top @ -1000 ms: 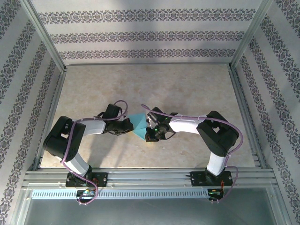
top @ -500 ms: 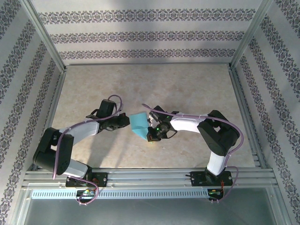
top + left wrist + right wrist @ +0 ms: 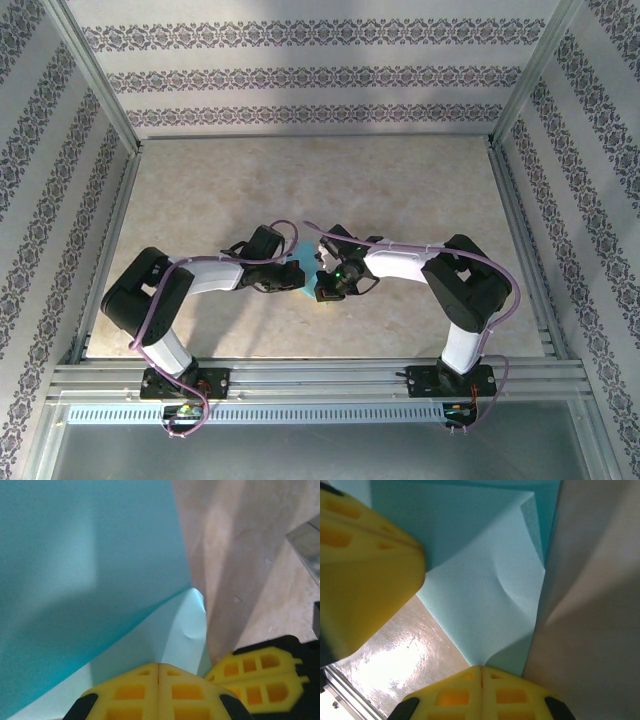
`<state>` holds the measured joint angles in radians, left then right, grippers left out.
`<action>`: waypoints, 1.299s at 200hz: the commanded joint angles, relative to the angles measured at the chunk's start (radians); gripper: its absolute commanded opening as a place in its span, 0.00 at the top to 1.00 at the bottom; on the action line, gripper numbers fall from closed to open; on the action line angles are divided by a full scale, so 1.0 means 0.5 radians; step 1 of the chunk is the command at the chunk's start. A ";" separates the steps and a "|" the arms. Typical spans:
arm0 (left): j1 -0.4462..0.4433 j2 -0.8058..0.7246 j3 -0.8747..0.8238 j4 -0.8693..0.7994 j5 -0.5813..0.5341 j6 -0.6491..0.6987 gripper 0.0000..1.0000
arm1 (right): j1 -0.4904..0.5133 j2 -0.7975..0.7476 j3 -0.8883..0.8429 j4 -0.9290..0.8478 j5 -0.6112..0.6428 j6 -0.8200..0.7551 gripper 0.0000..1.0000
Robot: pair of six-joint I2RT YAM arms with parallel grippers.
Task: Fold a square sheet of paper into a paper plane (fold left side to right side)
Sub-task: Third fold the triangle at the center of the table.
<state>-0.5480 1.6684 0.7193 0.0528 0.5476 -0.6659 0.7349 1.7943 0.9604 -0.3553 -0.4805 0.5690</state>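
The cyan-blue sheet of paper lies creased on the table between the two grippers, and most of it is hidden under them. My left gripper is shut, its yellow tips resting on the paper where a folded flap ends in a curled corner. My right gripper is also shut, its tips down on the paper's near point. A left yellow finger shows blurred at the upper left of the right wrist view. No paper plane shape can be made out.
The beige table stretches behind and to both sides of the arms. Patterned walls and metal frame rails enclose it. In the left wrist view the right gripper's yellow fingers sit close at lower right.
The left gripper swung out to the left off the paper, then came back right and now sits over the paper's left part. The right gripper has stayed in place.
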 commanded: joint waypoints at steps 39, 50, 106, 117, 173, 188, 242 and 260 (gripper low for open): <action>-0.002 0.023 -0.012 -0.056 -0.128 0.017 0.96 | -0.026 -0.036 -0.028 -0.096 0.028 0.031 1.00; -0.003 0.020 -0.032 -0.054 -0.126 0.013 0.96 | -0.028 -0.059 -0.028 -0.037 -0.030 0.065 1.00; -0.002 0.007 -0.095 -0.009 -0.123 -0.006 0.98 | -0.016 -0.060 -0.053 0.359 -0.214 0.321 1.00; -0.004 0.008 -0.095 -0.015 -0.129 0.000 0.98 | -0.004 -0.027 -0.034 0.372 -0.208 0.328 1.00; -0.003 0.010 -0.101 -0.005 -0.128 0.000 0.99 | 0.013 0.101 0.027 0.376 -0.159 0.350 1.00; -0.002 0.010 -0.102 -0.005 -0.129 0.000 0.99 | 0.012 0.123 0.026 0.361 -0.136 0.357 1.00; -0.002 0.031 -0.094 -0.030 -0.172 0.006 0.99 | 0.009 0.132 -0.001 0.244 -0.075 0.370 1.00; -0.002 0.050 -0.083 -0.057 -0.207 0.020 0.99 | 0.012 0.105 -0.036 0.169 -0.073 0.344 1.00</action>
<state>-0.5480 1.6737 0.6979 0.0914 0.5148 -0.6659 0.7311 1.8423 0.9546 -0.1783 -0.5621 0.7429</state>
